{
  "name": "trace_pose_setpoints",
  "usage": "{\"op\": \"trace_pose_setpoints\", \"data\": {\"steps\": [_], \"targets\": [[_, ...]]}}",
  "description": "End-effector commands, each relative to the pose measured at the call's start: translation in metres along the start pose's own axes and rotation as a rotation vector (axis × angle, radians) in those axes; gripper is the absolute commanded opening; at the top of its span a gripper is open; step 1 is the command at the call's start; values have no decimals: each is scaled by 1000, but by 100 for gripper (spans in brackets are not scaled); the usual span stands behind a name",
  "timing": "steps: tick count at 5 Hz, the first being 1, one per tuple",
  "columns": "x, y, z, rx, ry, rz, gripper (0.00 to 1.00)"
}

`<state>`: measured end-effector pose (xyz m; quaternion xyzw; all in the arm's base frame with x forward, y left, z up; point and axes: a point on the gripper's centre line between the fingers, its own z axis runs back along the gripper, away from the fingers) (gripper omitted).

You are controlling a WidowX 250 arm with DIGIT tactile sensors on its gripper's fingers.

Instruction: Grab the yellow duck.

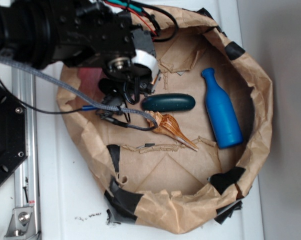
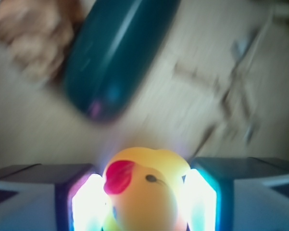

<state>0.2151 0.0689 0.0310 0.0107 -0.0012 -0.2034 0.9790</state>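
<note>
Yellow duck (image 2: 144,190), red beak, small black eye, rounded head poking up between the gripper (image 2: 145,202) pads (image 2: 89,204), apparently clenched on its sides. Hidden under the arm in the exterior view. Could squirt out if squeezed on the slick round body, or bump the green oval (image 2: 116,55) close ahead.

My white desk (image 1: 65,200) carries a crumpled brown paper nest (image 1: 190,210) patched with black tape (image 1: 122,200), under soft even light.
</note>
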Motion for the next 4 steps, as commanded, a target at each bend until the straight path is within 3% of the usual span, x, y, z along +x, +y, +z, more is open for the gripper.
{"op": "trace_pose_setpoints", "data": {"steps": [1,2,4], "targets": [[39,-8,110,105,-255,212,0],[58,-18,128,89,-270,426,0],[81,-31,124,18,-151,593,0]]}}
